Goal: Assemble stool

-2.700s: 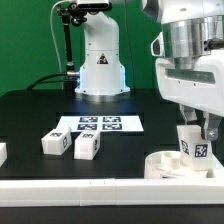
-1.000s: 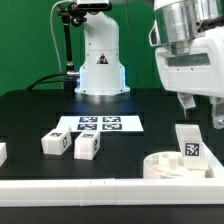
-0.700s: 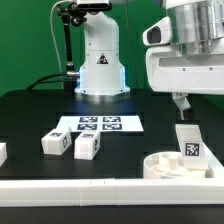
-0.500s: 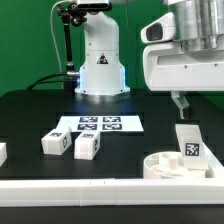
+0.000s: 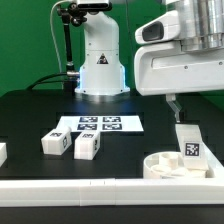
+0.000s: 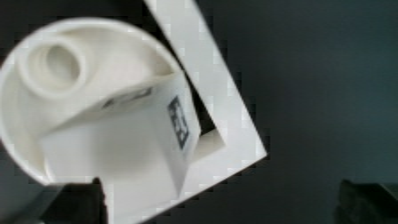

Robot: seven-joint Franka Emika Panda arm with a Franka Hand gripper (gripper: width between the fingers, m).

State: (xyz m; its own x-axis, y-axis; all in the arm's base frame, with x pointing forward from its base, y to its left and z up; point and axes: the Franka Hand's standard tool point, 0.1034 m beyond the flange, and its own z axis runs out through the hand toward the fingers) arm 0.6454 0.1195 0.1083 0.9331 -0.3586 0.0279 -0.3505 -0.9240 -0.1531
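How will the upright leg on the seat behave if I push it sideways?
The leg stands tall and narrow on the seat, so it may tip unless firmly seated. It looks like rigid plastic, probably stiff and light. Its smooth faces could slip.

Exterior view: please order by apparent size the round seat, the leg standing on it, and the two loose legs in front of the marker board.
1. round seat: largest.
2. standing leg: looks bigger than the loose ones, but nearer the camera, so unsure.
3. loose leg and its neighbour: alike, not ranked.
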